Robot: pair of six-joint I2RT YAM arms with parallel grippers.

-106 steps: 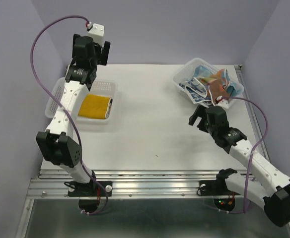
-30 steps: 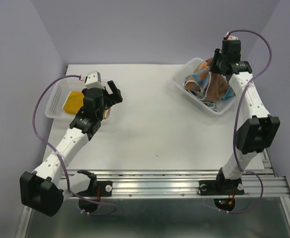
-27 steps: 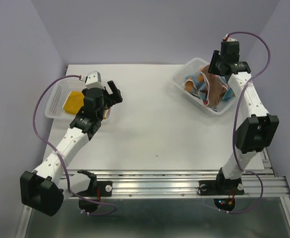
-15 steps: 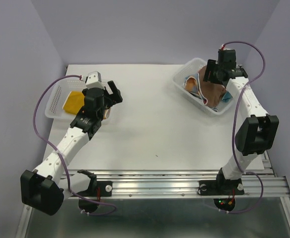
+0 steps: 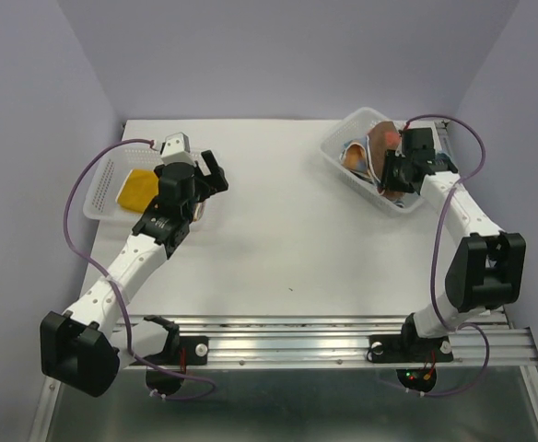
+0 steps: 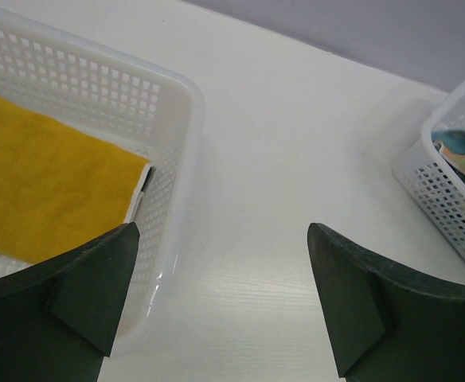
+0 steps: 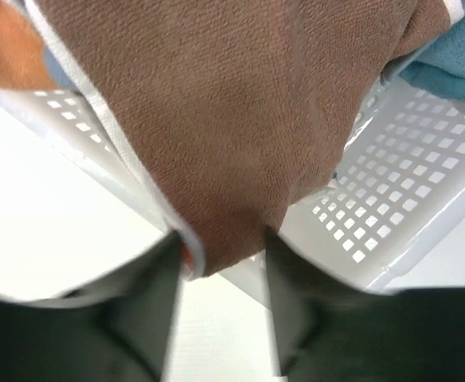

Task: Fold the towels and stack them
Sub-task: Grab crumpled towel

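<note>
A brown towel (image 5: pixel 380 150) with a pale edge hangs out of the right white basket (image 5: pixel 343 138), with my right gripper (image 5: pixel 390 180) closing on its lower corner above the basket's near wall. In the right wrist view the brown towel (image 7: pixel 240 119) fills the space between the fingers of the right gripper (image 7: pixel 220 270). A teal towel (image 7: pixel 455 60) and an orange one (image 7: pixel 5 48) lie behind it. A folded mustard yellow towel (image 5: pixel 138 189) lies in the left basket (image 5: pixel 99 189). My left gripper (image 5: pixel 204 175) hovers open beside that basket, holding nothing.
In the left wrist view the left basket's rim (image 6: pixel 137 76) and the yellow towel (image 6: pixel 41 191) lie left of the open left gripper (image 6: pixel 220 294). The right basket (image 6: pixel 447 207) shows at the far right. White table (image 5: pixel 278 212) lies between the baskets.
My right gripper has moved across the right basket to its near wall, drawing the brown towel along with it. The left arm has moved down and sideways.
</note>
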